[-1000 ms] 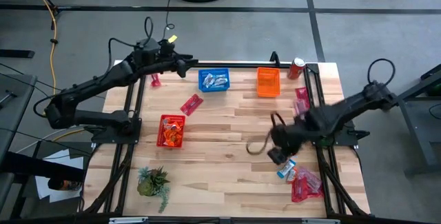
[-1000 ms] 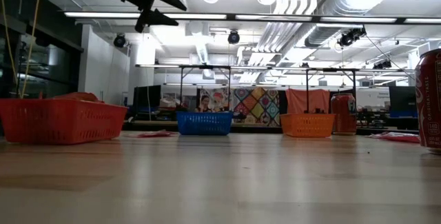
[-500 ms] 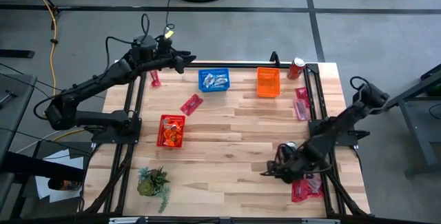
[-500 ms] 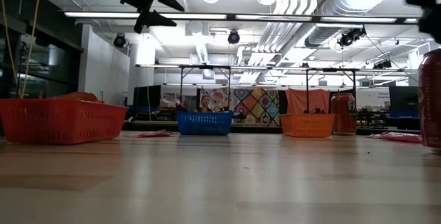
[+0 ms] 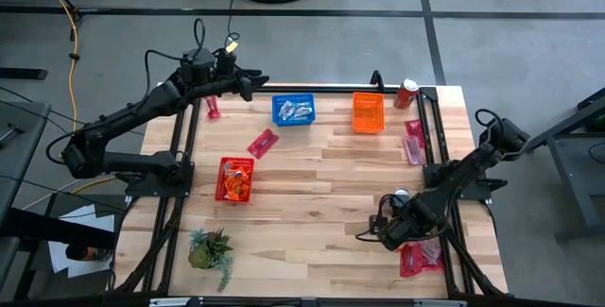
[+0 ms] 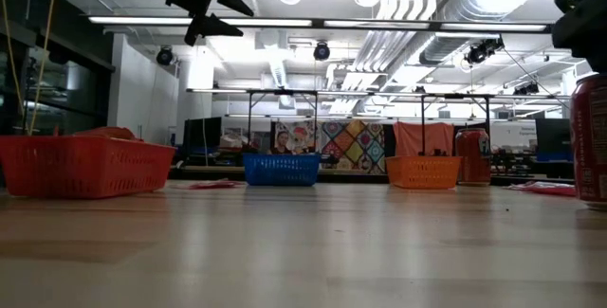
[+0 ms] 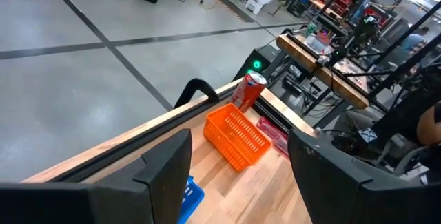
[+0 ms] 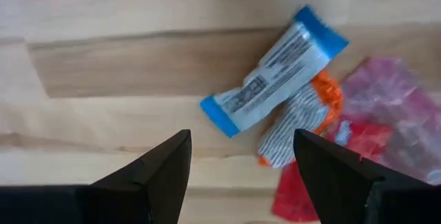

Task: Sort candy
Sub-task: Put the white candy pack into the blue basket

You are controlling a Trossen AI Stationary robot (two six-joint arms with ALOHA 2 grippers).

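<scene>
A wooden bench [image 5: 312, 184] carried three mesh baskets: a blue basket [image 5: 293, 110] and an orange basket [image 5: 369, 112] along the far edge, and a red basket [image 5: 234, 179] toward the left. The right tool [image 8: 241, 156] hung low over the bench's near right corner with its fingers spread apart and nothing between them. Just beyond its fingertips lay a blue-and-white candy bar [image 8: 274, 70], flat on the wood, its long axis running diagonally across the plank grain. An orange-and-white candy [image 8: 300, 117] touched its lower side, lying at a similar slant, and a pile of red and pink candy [image 8: 358, 134] lay just beside both. One more red candy [image 5: 262, 143] lay alone mid-bench, tilted. The left tool [image 7: 238, 176] hovered high over the far left edge, fingers apart and empty. One red soda can [image 5: 406, 93] stood at the far right corner, and one small plant [image 5: 211, 249] sat near the front left.
</scene>
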